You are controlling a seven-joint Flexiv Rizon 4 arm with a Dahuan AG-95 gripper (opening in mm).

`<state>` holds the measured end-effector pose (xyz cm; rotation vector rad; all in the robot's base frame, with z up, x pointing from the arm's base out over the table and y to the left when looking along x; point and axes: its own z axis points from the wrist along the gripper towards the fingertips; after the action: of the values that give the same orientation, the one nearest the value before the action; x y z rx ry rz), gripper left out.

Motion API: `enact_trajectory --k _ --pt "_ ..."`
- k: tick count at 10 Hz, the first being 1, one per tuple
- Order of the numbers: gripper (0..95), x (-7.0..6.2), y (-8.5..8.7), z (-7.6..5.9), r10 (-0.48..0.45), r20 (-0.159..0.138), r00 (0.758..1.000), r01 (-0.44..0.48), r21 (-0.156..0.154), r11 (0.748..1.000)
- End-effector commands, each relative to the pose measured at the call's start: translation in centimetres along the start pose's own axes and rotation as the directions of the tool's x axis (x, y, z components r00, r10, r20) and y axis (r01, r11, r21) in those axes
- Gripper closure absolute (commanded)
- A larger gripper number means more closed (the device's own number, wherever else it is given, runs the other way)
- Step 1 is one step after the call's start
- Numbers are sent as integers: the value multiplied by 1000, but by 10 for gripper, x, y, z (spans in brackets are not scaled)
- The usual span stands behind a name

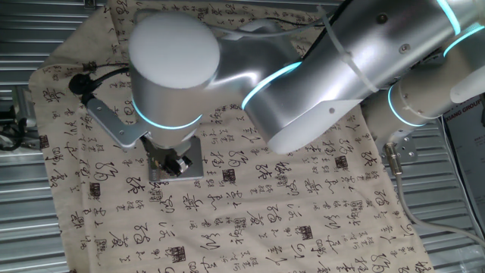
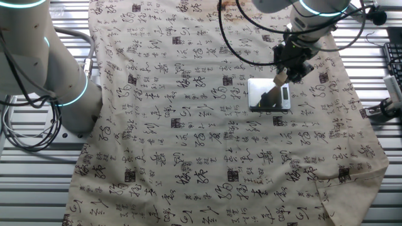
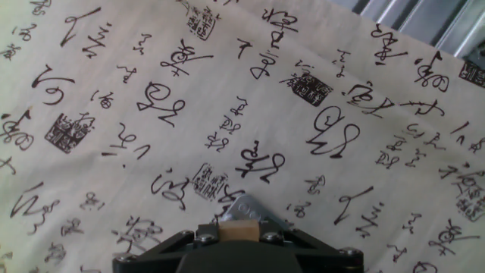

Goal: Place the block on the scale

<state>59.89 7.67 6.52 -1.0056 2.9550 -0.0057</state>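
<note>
block: the little tan wood block (image 3: 238,231) sits between the two black fingers at the bottom of the hand view. in the other fixed view it shows as a pale bit (image 2: 281,78) under the hand, just over the top edge of the grey plate.
gripper: the gripper (image 3: 238,240) is pinched narrow on the block, one finger (image 3: 178,244) at 9 o'clock of it and one finger (image 3: 303,244) at 3 o'clock. in one fixed view the gripper (image 1: 176,164) pokes down from under the big round end of the arm, and the block cannot be made out there.
scale: the scale (image 2: 269,95) is a flat grey square plate lying on the cloth. its lighter strip runs down the side at 3 o'clock in the other fixed view. in one fixed view only part of the scale (image 1: 191,155) shows, because the arm covers the rest. in the hand view just a shiny corner (image 3: 254,210) peeks out at 12 o'clock of the block.
block and scale: the block is up above the plate. i cannot tell if it touches.
cloth: a tan cloth (image 2: 188,125) with black writing covers the table, with folds at its edges.
arm: the silver arm (image 1: 318,68) with blue glowing rings comes in from 2 o'clock in one fixed view.
cable: a black cable (image 2: 235,47) loops over the cloth toward the hand.
</note>
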Motion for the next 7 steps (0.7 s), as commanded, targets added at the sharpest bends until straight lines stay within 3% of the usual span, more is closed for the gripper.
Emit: enact_trajectory --k 1,7 --pt "950 4 0 2 6 4 1000 -6 3 1000" --pt "950 20 -3 0 16 6 1000 -16 2 1000"
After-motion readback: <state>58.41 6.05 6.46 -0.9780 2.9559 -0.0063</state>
